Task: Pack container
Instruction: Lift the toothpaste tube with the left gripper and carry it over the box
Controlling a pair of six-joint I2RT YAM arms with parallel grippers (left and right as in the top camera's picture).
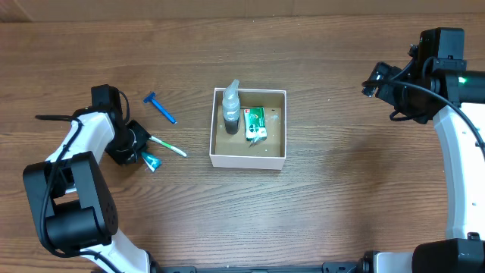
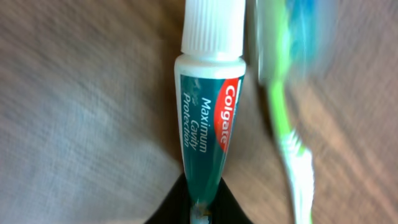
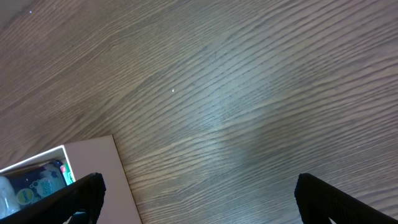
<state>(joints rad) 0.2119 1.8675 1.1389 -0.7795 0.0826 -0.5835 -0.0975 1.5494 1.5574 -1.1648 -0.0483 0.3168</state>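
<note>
The container (image 1: 217, 126), a square white-walled box with a brown floor, sits mid-table. It holds a clear bottle with a dark base (image 1: 231, 110) and a small green packet (image 1: 255, 123). My left gripper (image 1: 135, 149) is shut on the tail of a green Colgate toothpaste tube (image 2: 208, 124), also seen in the overhead view (image 1: 151, 160). A green-and-white toothbrush (image 1: 168, 145) lies beside it, blurred in the left wrist view (image 2: 292, 149). A blue razor (image 1: 161, 107) lies further back. My right gripper (image 1: 377, 79) is open and empty, far right of the container (image 3: 93, 162).
Bare wooden table top (image 1: 348, 174) lies between the container and the right arm. A thin black cable (image 1: 53, 118) runs along the left arm.
</note>
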